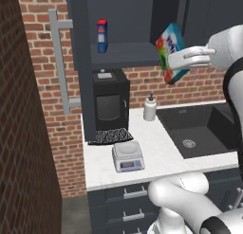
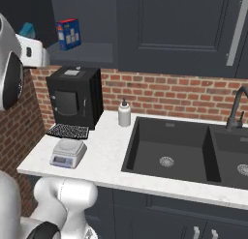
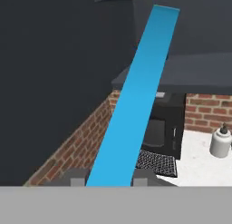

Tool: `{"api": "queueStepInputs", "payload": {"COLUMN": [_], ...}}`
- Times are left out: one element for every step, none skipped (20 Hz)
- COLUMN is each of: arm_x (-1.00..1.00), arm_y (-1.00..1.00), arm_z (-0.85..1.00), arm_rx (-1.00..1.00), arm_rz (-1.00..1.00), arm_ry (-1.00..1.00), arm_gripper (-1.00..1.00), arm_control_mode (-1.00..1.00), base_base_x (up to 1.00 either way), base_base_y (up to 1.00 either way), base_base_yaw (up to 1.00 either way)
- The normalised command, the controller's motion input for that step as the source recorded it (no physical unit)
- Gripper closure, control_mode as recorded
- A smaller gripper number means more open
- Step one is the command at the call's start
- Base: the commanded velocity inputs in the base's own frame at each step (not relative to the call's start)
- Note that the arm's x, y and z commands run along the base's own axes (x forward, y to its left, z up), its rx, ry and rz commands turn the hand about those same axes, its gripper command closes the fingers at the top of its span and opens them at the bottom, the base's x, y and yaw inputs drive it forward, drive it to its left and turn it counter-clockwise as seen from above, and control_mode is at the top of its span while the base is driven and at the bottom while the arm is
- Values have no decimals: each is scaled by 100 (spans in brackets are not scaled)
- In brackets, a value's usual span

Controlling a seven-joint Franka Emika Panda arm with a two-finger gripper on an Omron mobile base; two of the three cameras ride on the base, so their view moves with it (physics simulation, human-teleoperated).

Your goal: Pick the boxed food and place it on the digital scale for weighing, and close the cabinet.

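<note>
The boxed food [image 1: 171, 46], a flat light-blue box, hangs tilted in the air in front of the open cabinet [image 1: 128, 10], with my gripper [image 1: 174, 61] shut on it. In the hand view its thin blue edge [image 3: 131, 105] runs up from between my two fingertips [image 3: 77, 177]. A corner of the box [image 2: 27, 29] shows in the right base view. The cabinet's door stands swung out to the left with its long grey bar handle [image 1: 59, 62]. The small silver digital scale [image 1: 128, 156] [image 2: 68, 152] sits near the counter's front edge, below and left of the gripper.
A tall red-and-blue box [image 1: 101, 36] [image 2: 68, 34] stands on the cabinet shelf. A black coffee machine [image 1: 110, 100] [image 2: 75, 97] sits behind the scale, with a white soap bottle [image 1: 150, 107] [image 3: 221, 141] to its right. The dark sink [image 1: 199, 129] [image 2: 169, 146] lies further right.
</note>
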Motion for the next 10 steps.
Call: {"api": "queueStepInputs", "payload": {"arm_x": [-79,-76,-68,-54,-47,-41,-30,-23,-2,0], "arm_y": [-72,-65,-66,-74,-70,-64,-59,-49,-41,-41], "arm_z": [-45,-46,-51,-54,-53,-53,-49,-52,-63,-61], "arm_rx": [-8,-12,-13,-13,-13,-14,-15,-17,-18,-19], "arm_rz": [22,23,24,27,28,29,30,31,35,35], "arm_ry": [0,0,0,0,1,1,2,5,13,14], "arm_gripper": [100,100,100,100,100,100,100,100,100,100], "arm_control_mode": [-100,-100,-100,-100,-100,-100,-100,-100,-100,-100], "base_base_x": [0,0,0,0,0,0,0,0,0,0], "base_base_y": [0,0,0,0,0,0,0,0,0,0], "base_base_yaw": [0,0,0,0,0,0,0,0,0,0]}}
